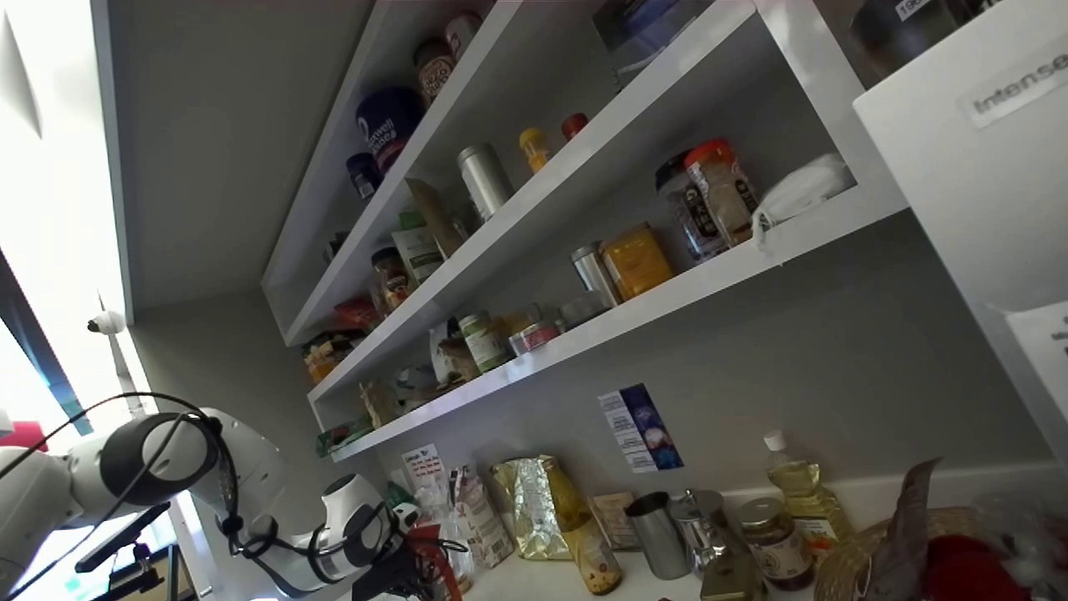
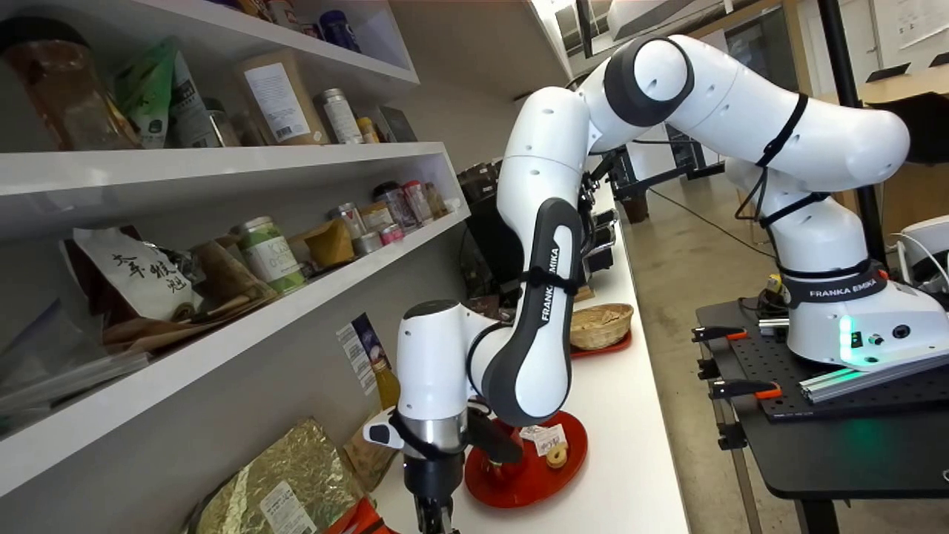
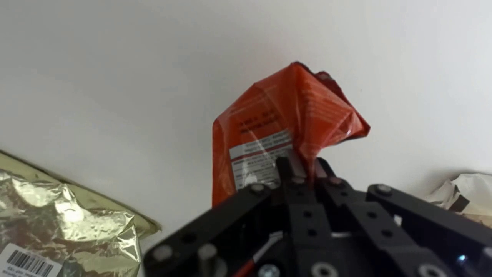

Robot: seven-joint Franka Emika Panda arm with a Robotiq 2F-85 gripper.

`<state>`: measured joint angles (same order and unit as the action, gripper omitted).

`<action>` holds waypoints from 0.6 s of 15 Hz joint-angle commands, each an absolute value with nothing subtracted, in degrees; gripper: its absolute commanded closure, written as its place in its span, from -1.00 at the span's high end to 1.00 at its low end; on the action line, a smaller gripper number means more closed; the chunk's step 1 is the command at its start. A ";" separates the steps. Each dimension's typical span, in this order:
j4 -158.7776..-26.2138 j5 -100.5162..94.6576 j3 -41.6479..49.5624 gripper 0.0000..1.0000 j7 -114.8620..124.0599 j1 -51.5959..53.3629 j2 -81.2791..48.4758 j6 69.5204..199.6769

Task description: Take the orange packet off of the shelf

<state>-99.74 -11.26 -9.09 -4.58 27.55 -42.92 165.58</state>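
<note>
The orange packet (image 3: 261,111) fills the middle of the wrist view, an orange-red pouch with a pale printed label. My gripper (image 3: 307,167) is shut on a pinched fold of it. The packet also shows in both exterior views, beside the gripper low in one (image 1: 432,555) and cut by the bottom edge (image 2: 359,519). The gripper (image 2: 437,523) points down, well below the shelf (image 2: 222,343), and the packet is off that board. The shelf also shows as a long white board (image 1: 584,340). I cannot tell whether the packet touches the white counter (image 3: 134,96).
A gold foil bag (image 3: 69,219) lies near the packet; it also stands against the wall (image 1: 534,501). A pale bag (image 3: 471,196) is on the opposite side. A red plate (image 2: 534,482) and a basket (image 2: 600,326) stand farther along the counter. Bottles and jars (image 1: 776,542) line the wall.
</note>
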 commanded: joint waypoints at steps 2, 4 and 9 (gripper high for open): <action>-96.39 -11.76 -6.54 -0.98 -1.12 29.88 -46.29 169.28; -98.23 -11.73 -6.10 -0.98 -0.53 30.02 -46.15 170.14; -100.33 -11.85 -3.76 -0.98 1.03 31.44 -46.63 174.80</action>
